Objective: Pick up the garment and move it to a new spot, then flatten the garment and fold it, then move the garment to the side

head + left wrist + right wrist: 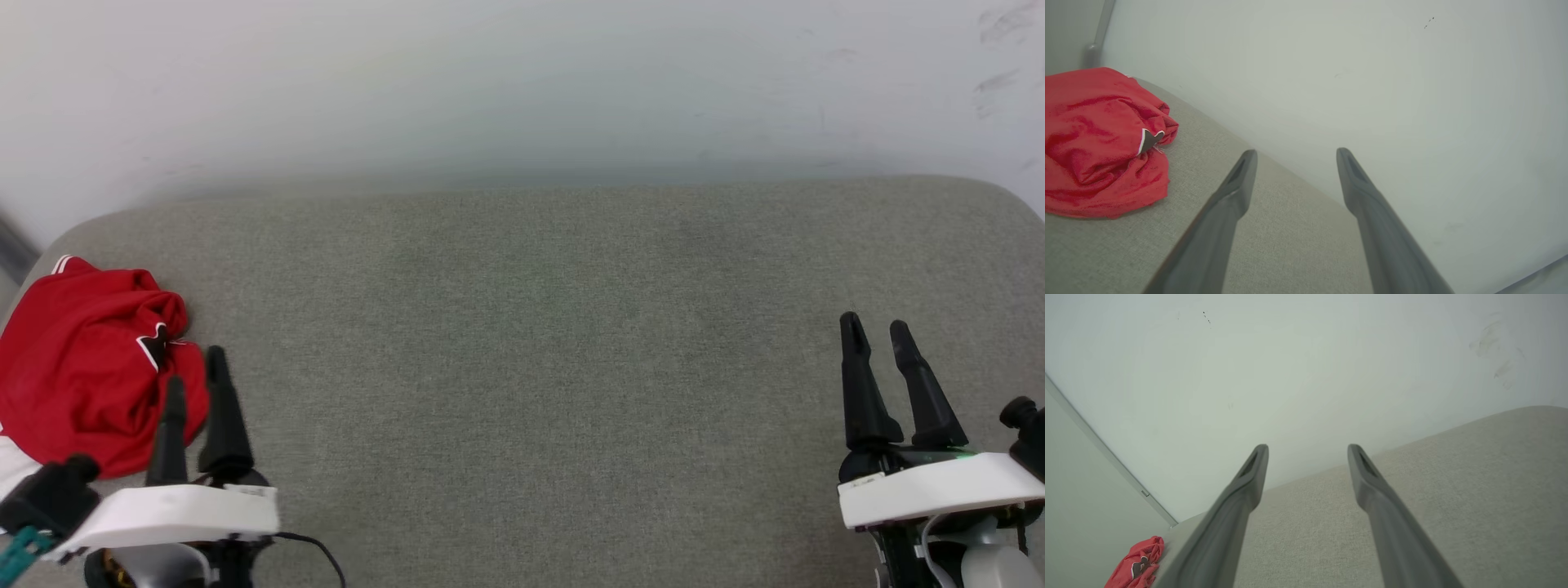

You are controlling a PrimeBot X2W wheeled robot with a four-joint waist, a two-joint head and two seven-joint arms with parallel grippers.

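The garment (82, 359) is a crumpled red heap with a bit of black, white-edged print and white trim, lying at the far left of the grey padded surface (539, 327). It also shows at the left in the left wrist view as the garment (1102, 143), and small at the lower left in the right wrist view as the garment (1137, 565). My left gripper (194, 367) hovers at the heap's right edge, open and empty. My right gripper (875, 324) stands open and empty at the far right of the surface.
A pale wall (522, 82) rises directly behind the padded surface. A grey vertical strip (1106, 453) runs along the wall near the surface's left end. The surface's rounded corners lie at far left and far right.
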